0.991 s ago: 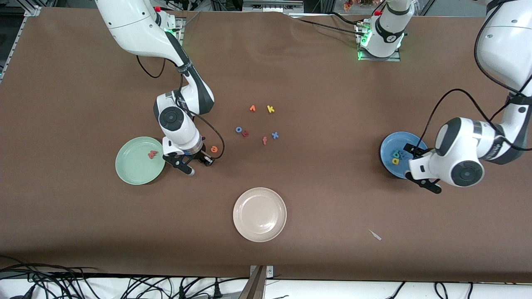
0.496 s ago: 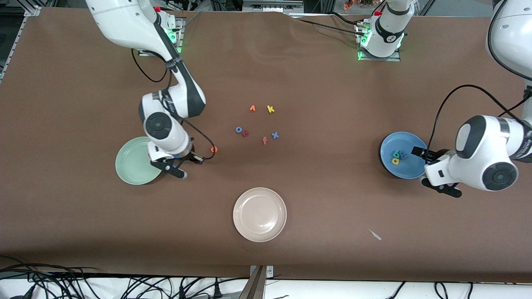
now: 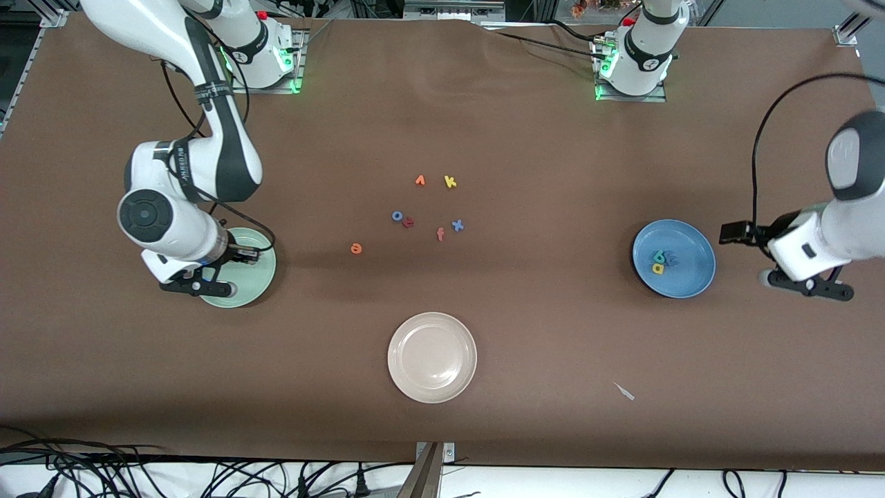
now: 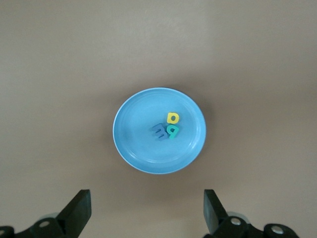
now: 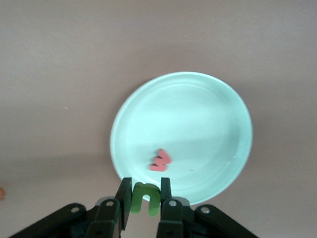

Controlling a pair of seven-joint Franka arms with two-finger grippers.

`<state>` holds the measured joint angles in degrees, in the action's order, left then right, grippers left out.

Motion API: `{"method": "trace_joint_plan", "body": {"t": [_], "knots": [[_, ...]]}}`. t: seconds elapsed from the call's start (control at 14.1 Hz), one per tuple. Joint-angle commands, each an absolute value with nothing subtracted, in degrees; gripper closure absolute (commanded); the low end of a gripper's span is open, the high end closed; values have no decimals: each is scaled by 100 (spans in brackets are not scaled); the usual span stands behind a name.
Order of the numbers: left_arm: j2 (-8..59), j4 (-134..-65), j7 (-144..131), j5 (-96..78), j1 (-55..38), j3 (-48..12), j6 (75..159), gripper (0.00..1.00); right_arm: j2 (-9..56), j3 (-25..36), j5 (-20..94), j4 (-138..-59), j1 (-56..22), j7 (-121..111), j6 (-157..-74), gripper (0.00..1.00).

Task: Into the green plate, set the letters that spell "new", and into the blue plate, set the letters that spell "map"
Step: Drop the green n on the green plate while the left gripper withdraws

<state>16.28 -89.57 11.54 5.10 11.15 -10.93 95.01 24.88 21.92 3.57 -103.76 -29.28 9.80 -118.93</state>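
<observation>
**Green "n" pinched over the mint plate; "map" lying in the blue one**

Brown matte table cover (image 3: 525, 124), faintly creased near the arm bases. Green status lights at both base mounts (image 3: 276, 69), metal framing along the top edge, black cables (image 3: 138, 470) tangled over a white floor strip at the bottom edge.

Right gripper (image 5: 145, 196) up over the rim of the green plate (image 3: 266, 266) at the right arm's end of the table, fingers (image 5: 124, 191) pressed onto a green "n" (image 5: 145, 198). Pinkish-red "w" (image 5: 160, 160) lying flat inside that plate. Orange "e" (image 3: 356, 248) alone on the bare cover, between the green plate and the loose cluster of letters.

Left gripper (image 4: 146, 210) over bare cover just beside the blue plate (image 3: 695, 277), toward the left arm's end, fingers (image 4: 79, 210) spread wide and holding nothing. In the blue plate: yellow "a" (image 4: 173, 117), blue "m" (image 4: 159, 132) and teal "p" (image 4: 173, 132), bunched together and touching.

Mid-table cluster: small orange "v"-like letter (image 3: 420, 180), yellow "k" (image 3: 450, 182), blue "o" (image 3: 397, 216) touching a red letter (image 3: 408, 222), pink "f" (image 3: 440, 234), blue "x" (image 3: 457, 225). Cream-beige plate (image 3: 432, 357) nearer the front camera than the cluster. Small pale scrap (image 3: 624, 391) on the cover, nearer the camera than the blue plate.
</observation>
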Motion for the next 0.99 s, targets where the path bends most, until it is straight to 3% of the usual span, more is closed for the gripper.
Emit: {"method": "trace_joint_plan", "body": {"t": [0.0,0.14,0.28,0.42,0.57,0.92], "knots": [[626,-9527,1177,325,888,-870,9651,0,2136,2337,448,-11133,-2997,336,-12363,87],[283,-9519,1152,316,809,-870,9388,0,1934,2460,448,-11766,-2997,-7,-13058,83],[45,-9422,1160,220,809,-870,9098,0,1898,2461,448,-11883,-2988,-18,-13157,76],[-35,-9299,1134,-139,809,-818,8948,0,1933,2461,457,-11883,-2988,-9,-13201,44],[17,-9194,1143,-246,809,-765,8772,0,1969,2400,466,-11865,-3006,149,-13254,29],[141,-9202,1231,-141,905,-782,8631,0,1969,1751,527,-11734,-3067,1604,-13219,25]]}}
